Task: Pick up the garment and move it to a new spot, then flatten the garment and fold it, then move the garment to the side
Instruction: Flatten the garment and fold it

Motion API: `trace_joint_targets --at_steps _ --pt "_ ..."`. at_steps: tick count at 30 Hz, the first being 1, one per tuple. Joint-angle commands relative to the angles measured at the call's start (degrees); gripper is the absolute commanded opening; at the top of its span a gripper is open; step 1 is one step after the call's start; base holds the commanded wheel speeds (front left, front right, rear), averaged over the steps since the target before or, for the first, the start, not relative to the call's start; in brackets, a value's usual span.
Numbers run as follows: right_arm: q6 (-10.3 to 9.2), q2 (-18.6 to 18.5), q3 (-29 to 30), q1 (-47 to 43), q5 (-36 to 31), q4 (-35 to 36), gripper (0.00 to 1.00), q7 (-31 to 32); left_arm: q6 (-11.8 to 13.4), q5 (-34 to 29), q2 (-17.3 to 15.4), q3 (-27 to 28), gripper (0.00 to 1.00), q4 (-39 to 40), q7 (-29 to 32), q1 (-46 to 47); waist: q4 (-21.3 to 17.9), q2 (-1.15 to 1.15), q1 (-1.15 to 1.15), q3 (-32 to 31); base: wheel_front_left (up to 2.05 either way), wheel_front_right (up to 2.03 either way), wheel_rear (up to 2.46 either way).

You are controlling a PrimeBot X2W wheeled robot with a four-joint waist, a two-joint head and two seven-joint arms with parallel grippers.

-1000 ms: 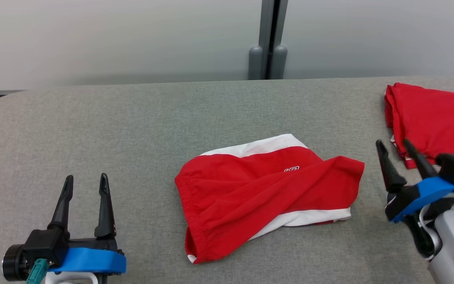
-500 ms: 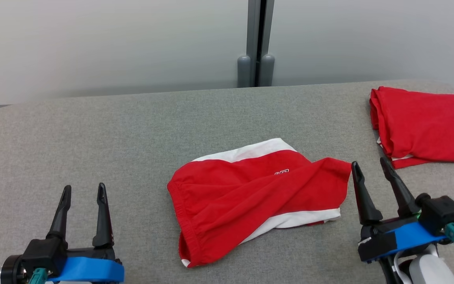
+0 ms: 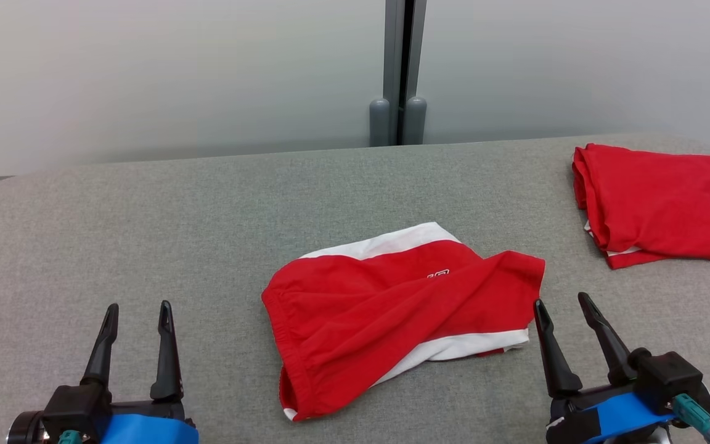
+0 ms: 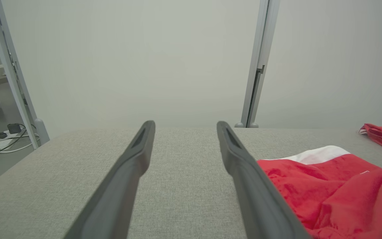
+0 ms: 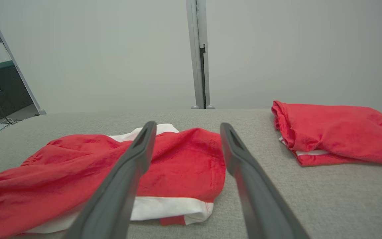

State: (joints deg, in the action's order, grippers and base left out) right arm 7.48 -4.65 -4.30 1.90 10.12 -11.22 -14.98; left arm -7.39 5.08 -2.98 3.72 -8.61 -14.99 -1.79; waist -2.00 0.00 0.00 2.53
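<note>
Left claw (image 3: 138,305) spread, empty, low over the grey fabric worktop (image 3: 145,216). Crumpled red-and-white cloth shorts (image 3: 392,308) lie at its middle. Right claw (image 3: 559,299), released too, just beside their right hem. Folded red cloth garment (image 3: 663,203) far right.

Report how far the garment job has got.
Done: one folded red garment lies at the far right of the table, apparently finished. In hand: nothing; the left gripper and right gripper stand open and empty, either side of the red-and-white shorts. Left: the shorts lie rumpled mid-table, so picking up, flattening, folding and setting aside are all to do.
</note>
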Motion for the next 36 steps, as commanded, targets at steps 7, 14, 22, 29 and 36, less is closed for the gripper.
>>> trace_joint_targets --at_steps 7,14,22,29,36 --pt "0.04 -0.4 2.6 -0.1 -1.0 -2.6 1.00 -0.3 -0.1 -0.2 0.0 -4.4 1.00 -0.4 -0.2 -0.6 0.3 0.00 0.00 -0.5 0.00 0.00 0.00" --pt "0.04 -0.8 5.5 1.5 -1.1 -7.4 1.00 -0.3 -0.1 0.5 -1.8 -13.7 1.00 -1.7 -0.3 -1.5 0.7 0.00 0.00 -0.4 0.00 0.00 0.00" --pt "0.04 -0.5 7.6 4.4 0.0 -13.6 1.00 -0.3 -0.1 2.0 -4.8 -23.8 1.00 -4.0 -0.3 -2.5 1.0 0.00 0.00 0.6 0.00 0.00 0.00" --pt "0.04 0.1 7.1 7.4 1.2 -18.6 1.00 -0.3 -0.1 3.5 -5.6 -28.6 1.00 -8.6 -0.3 -1.8 0.7 0.00 0.00 1.6 0.00 0.00 0.00" --pt "0.04 0.9 5.3 10.1 2.3 -24.3 1.00 -0.3 -0.1 4.5 -5.6 -31.8 1.00 -13.6 -0.2 1.1 0.3 0.00 0.00 3.0 0.00 0.00 0.00"
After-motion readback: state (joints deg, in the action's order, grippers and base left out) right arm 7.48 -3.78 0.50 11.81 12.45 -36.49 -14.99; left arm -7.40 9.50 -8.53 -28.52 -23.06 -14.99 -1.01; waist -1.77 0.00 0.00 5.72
